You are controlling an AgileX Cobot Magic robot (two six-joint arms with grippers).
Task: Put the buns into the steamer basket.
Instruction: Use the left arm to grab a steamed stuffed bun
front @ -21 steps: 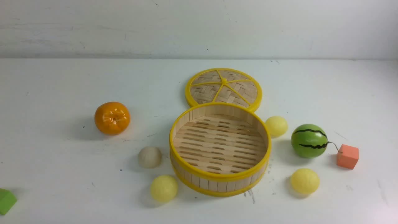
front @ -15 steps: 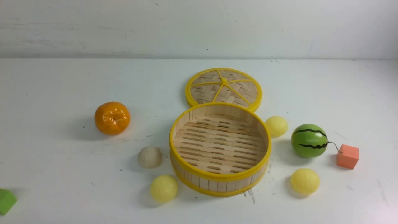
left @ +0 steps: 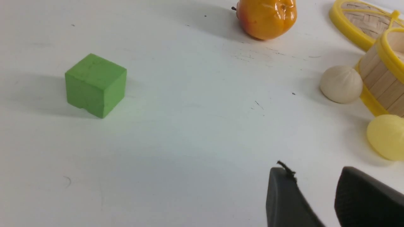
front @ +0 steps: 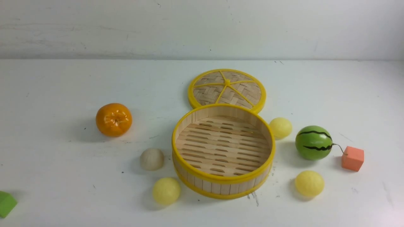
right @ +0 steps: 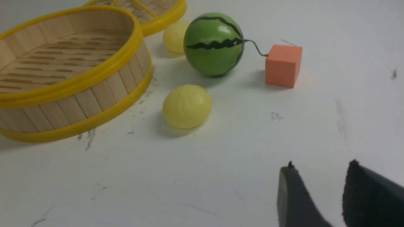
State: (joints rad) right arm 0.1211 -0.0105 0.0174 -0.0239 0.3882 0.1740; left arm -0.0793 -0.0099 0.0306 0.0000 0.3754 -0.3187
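Four small round buns sit on a white table (front: 63, 176) around a bamboo steamer basket (front: 223, 186), none of them inside it. A beige bun (front: 151, 159) and a yellow bun (front: 166, 190) lie just beside its left wall. A second yellow bun (front: 280, 127) lies at its right towards the back, and a third yellow bun (front: 309, 183) lies nearer the front. A woven lid (front: 227, 90) lies flat just behind the basket. A tangerine (front: 114, 119) is off to the left. A watermelon ball (front: 313, 142) and an orange cube (front: 352, 158) are on the right, and a green cube (front: 6, 203) is far left. The left gripper (left: 315, 171) and the right gripper (right: 320, 167) hover over bare table, jaws parted, holding nothing.
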